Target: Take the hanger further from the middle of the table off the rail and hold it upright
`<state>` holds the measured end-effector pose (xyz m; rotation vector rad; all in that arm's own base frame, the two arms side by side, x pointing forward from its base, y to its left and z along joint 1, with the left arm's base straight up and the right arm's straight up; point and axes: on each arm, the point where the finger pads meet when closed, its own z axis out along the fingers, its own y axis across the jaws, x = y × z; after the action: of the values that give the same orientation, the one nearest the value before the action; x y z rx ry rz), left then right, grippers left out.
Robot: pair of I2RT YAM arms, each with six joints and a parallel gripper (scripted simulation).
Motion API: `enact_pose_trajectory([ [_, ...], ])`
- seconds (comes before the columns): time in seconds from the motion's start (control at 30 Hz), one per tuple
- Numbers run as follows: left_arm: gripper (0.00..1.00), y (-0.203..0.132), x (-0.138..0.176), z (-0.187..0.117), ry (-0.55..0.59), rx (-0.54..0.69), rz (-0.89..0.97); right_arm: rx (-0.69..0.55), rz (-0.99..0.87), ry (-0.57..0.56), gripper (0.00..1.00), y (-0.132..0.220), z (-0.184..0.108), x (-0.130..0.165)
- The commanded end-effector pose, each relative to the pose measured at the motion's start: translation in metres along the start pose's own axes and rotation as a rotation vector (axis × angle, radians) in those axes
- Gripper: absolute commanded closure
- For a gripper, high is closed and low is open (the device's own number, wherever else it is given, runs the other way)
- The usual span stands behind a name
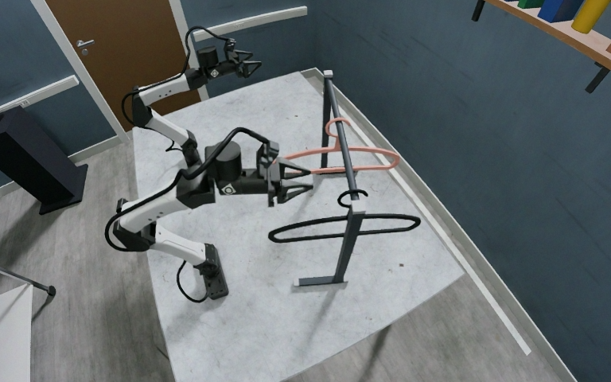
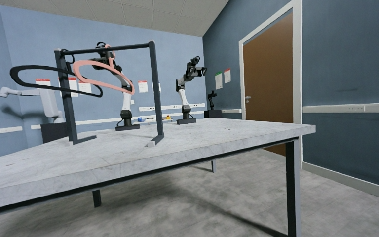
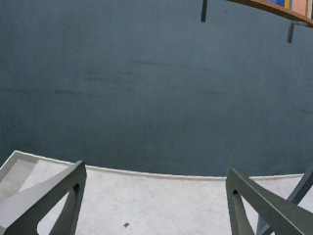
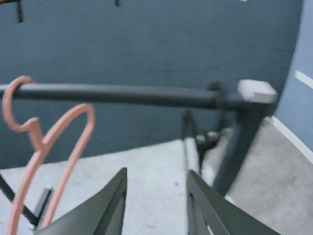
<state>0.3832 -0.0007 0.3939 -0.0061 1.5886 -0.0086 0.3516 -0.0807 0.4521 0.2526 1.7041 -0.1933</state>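
Observation:
The black hanger (image 1: 271, 235) (image 2: 14, 74) hangs by its hook at one end of the rail (image 1: 344, 148) (image 2: 128, 47) (image 4: 122, 94), close to a post; it is blurred in the right wrist view. The pink hanger (image 1: 369, 149) (image 2: 76, 68) (image 4: 36, 142) hangs nearer the rail's middle. My right gripper (image 1: 311, 178) (image 4: 157, 175) is partly open and empty, in front of the rail between the two hangers' hooks, beside the pink hanger's near end in the top view; I cannot tell if they touch. My left gripper (image 1: 255, 59) (image 3: 157, 173) is wide open and empty, far from both hangers.
The rack stands upright on the table (image 1: 252, 324) (image 2: 237, 131); its near post (image 1: 348, 245) is beside the black hanger. The far post (image 1: 326, 117) is beyond the pink hanger. A wall is behind the rack, with a shelf (image 1: 549, 33) high up.

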Motion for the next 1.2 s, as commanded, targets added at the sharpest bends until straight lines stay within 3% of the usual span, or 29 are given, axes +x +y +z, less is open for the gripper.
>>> enact_pose_trajectory([
  [0.0, 0.00, 0.000, -0.005, -0.002, -0.014, -0.001, 0.000, 0.047, -0.009, 0.196, 0.59, -0.029, -0.001, 0.021],
  [0.17, 0.00, 0.000, -0.005, -0.002, -0.014, -0.001, 0.000, 0.044, -0.010, 0.198, 0.59, -0.049, -0.005, 0.016],
  [0.57, 0.00, 0.000, -0.005, -0.002, -0.014, -0.001, 0.000, 0.047, -0.008, 0.192, 0.59, -0.048, -0.006, 0.017],
  [1.17, 0.00, 0.000, -0.005, -0.002, -0.014, -0.001, 0.000, 0.048, -0.008, 0.201, 0.59, -0.049, 0.032, 0.027],
])
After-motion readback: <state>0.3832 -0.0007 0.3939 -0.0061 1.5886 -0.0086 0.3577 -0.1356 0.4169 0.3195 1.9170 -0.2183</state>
